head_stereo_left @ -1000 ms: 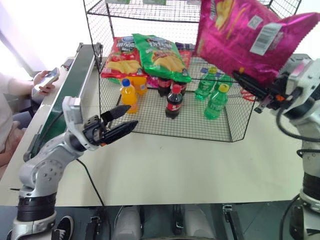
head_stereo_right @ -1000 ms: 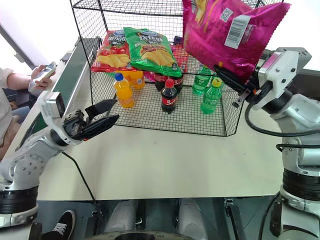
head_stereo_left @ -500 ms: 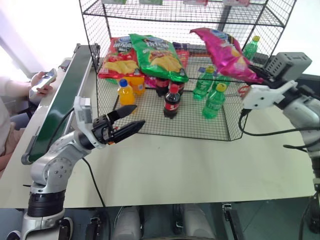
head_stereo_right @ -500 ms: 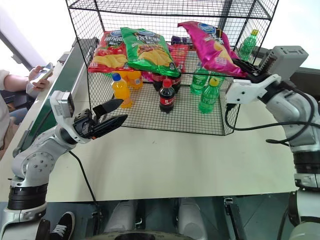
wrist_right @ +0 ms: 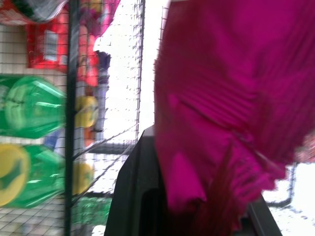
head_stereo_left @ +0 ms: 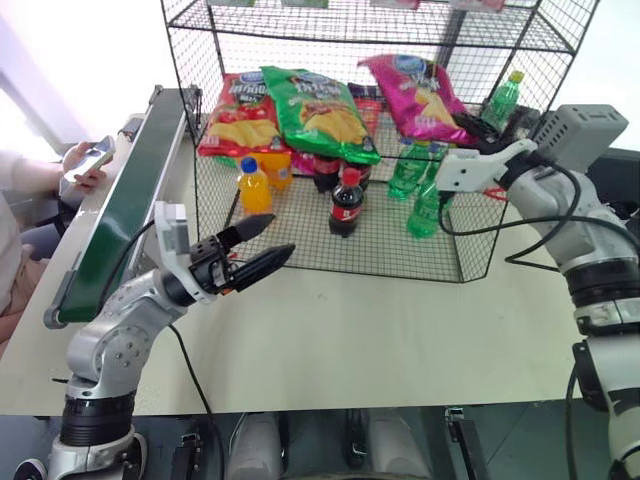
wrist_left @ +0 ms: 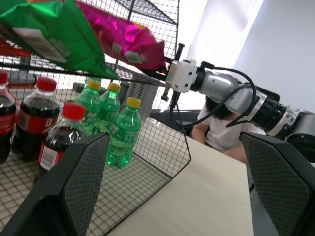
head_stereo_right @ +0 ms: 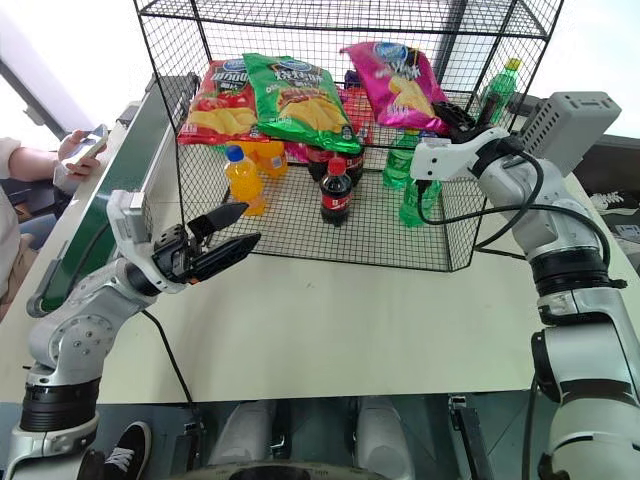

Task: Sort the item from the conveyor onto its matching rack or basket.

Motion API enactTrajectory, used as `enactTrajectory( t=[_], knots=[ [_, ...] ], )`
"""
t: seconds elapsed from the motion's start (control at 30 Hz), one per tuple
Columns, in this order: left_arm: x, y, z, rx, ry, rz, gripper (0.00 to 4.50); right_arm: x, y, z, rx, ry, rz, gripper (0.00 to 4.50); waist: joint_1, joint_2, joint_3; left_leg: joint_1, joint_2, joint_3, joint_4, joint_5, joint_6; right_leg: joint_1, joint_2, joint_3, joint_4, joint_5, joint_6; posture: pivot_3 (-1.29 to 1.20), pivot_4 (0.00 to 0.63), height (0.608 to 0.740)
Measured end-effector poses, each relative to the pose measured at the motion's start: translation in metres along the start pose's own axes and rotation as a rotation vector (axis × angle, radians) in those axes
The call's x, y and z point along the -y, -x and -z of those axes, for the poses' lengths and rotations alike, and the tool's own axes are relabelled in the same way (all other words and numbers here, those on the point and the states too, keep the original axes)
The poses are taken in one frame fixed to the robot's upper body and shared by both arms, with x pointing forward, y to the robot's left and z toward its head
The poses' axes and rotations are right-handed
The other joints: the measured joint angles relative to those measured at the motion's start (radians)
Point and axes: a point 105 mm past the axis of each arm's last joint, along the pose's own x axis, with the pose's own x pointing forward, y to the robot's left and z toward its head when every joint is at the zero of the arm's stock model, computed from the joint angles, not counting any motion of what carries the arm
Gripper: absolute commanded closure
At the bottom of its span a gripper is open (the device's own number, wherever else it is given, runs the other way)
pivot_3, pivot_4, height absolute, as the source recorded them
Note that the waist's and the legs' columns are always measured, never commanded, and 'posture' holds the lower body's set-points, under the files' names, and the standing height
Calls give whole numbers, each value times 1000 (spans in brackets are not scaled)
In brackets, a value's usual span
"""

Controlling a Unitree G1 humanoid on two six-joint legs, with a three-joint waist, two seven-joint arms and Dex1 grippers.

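Note:
The magenta-pink chip bag [head_stereo_left: 415,95] lies face up inside the black wire rack [head_stereo_left: 300,20], on the tier above the bottles and to the right of the green bag. My right gripper [head_stereo_right: 455,115] reaches through the rack's front and is shut on the bag's near edge. The right wrist view shows the crimped edge of the bag [wrist_right: 231,98] pinched against a black finger [wrist_right: 138,196]. My left gripper [head_stereo_left: 275,237] hovers open over the table in front of the rack's left corner, holding nothing. The dark-green conveyor [head_stereo_left: 130,190] runs along the left.
A red chip bag [head_stereo_left: 240,110] and a green chip bag [head_stereo_left: 320,105] share the tier. Orange bottles [head_stereo_left: 252,185], cola bottles [head_stereo_left: 345,205] and green bottles [head_stereo_left: 425,205] stand below. A person holding a phone [head_stereo_left: 85,165] sits beyond the conveyor.
My right arm pushed forward and rolled, taking the pink bag from high in front of the rack to flat on the tier beside the green bag. The left arm shifted slightly to the right.

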Motion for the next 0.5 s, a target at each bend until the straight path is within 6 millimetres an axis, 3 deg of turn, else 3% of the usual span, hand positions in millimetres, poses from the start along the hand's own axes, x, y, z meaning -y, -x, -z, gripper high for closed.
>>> enactTrajectory(
  t=[0.03,0.2,0.23,0.37,0.5],
  knots=[
    [1,0,0,-1,0,1,0,1,0,-1,5,-27,5,2802,-1,0,0,0,0,0,0,-1,2,0,0,0,0,0,0,0,150,740],
    [5,0,0,0,-7,5,0,16,1,2,7,-76,45,329,-2,0,0,2,0,0,0,-2,4,1,1,0,2,0,0,0,150,740],
    [4,0,0,-1,-8,4,0,19,2,2,14,-117,52,52,-2,0,0,3,0,0,0,-2,4,1,1,0,2,0,0,0,150,740],
    [4,0,0,-1,-13,2,0,18,9,-25,182,-557,21,52,-5,0,0,4,1,-1,0,-2,4,2,1,0,2,0,0,0,150,740],
    [4,0,1,-8,-16,4,0,18,24,-29,249,-725,-97,52,6,1,1,3,1,-1,0,-3,5,2,0,-1,2,0,0,0,150,740]
  ],
)
